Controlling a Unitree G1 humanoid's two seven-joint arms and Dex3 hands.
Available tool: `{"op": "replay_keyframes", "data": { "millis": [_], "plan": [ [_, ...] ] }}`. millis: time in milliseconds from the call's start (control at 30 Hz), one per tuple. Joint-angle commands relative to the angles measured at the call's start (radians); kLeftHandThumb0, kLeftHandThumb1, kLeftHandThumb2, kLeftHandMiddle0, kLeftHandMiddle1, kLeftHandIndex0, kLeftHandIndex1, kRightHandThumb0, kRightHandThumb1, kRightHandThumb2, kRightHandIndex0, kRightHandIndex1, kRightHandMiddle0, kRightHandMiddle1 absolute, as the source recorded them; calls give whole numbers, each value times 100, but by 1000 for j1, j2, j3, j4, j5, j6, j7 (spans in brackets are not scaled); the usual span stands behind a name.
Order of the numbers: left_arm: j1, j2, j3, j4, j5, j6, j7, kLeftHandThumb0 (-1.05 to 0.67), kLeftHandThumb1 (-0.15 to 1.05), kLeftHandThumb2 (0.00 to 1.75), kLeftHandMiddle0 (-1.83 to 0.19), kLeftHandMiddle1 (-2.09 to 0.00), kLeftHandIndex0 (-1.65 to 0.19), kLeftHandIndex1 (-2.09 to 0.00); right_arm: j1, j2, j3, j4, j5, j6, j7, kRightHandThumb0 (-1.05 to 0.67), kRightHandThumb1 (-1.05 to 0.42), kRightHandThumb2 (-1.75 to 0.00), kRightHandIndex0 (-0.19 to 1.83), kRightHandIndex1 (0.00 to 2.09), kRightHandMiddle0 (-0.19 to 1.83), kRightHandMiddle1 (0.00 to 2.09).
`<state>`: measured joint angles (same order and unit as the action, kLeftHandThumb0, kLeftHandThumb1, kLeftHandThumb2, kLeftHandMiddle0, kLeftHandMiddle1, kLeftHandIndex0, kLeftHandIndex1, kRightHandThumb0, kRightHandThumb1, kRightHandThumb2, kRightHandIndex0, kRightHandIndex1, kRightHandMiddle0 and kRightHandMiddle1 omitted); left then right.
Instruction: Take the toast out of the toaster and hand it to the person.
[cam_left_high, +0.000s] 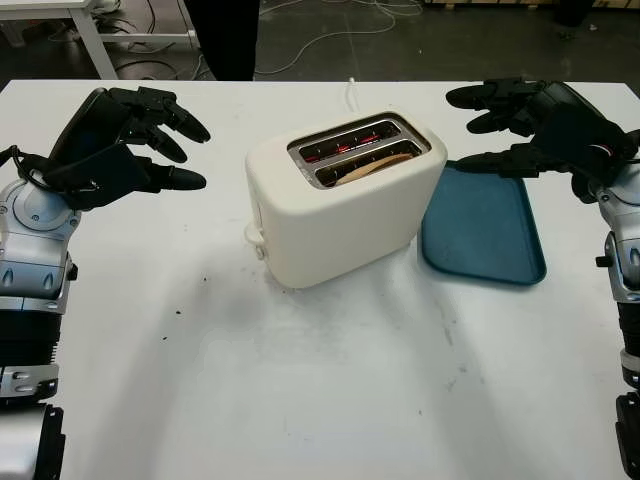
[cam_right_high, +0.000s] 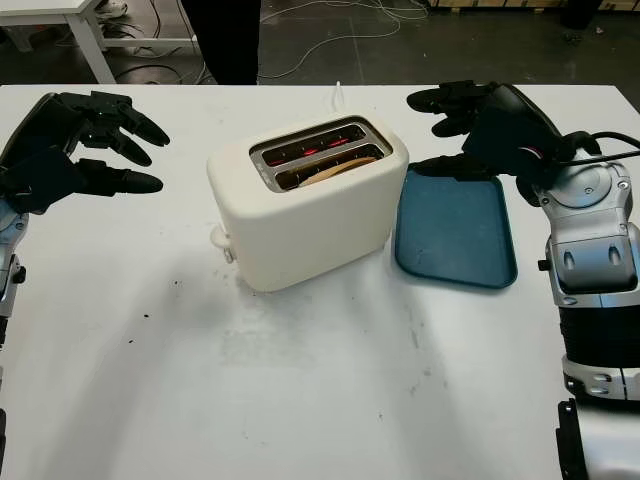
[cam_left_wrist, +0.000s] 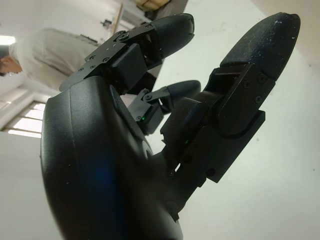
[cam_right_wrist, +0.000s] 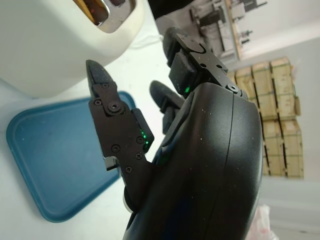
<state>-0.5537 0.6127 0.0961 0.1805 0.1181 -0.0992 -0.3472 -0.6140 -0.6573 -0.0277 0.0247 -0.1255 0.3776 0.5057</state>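
Sitting in the toaster's (cam_left_high: 340, 205) near slot, the toast (cam_left_high: 368, 166) lies between the empty left hand (cam_left_high: 115, 140) and right hand (cam_left_high: 540, 125), which hovers above the blue tray (cam_left_high: 485, 225).

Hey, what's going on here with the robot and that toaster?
A humanoid robot faces a white table with a cream toaster at its middle. A slice of toast sits down in the nearer slot, and the heating elements glow red. The left hand is open, raised to the toaster's left; the right hand is open above the far end of a blue tray on the toaster's right. Neither touches anything yet. A person stands beyond the table.
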Motion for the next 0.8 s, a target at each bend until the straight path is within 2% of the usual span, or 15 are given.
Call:
{"op": "replay_keyframes", "data": {
  "millis": [0, 767],
  "plan": [
    [4, 1, 1, 0, -7, -5, -5, -105, 60, 0, -87, -83, -84, -73, -4, 0, 1, -2, 9, -15, 4, -14, -78, 0, 15, 87, 53, 1],
    [6, -2, 2, 0, -7, -8, 0, -105, 60, 0, -88, -83, -85, -72, 1, 2, -9, 1, 25, -11, 5, -12, -79, 0, 12, 86, 52, 0]
  ]
}}
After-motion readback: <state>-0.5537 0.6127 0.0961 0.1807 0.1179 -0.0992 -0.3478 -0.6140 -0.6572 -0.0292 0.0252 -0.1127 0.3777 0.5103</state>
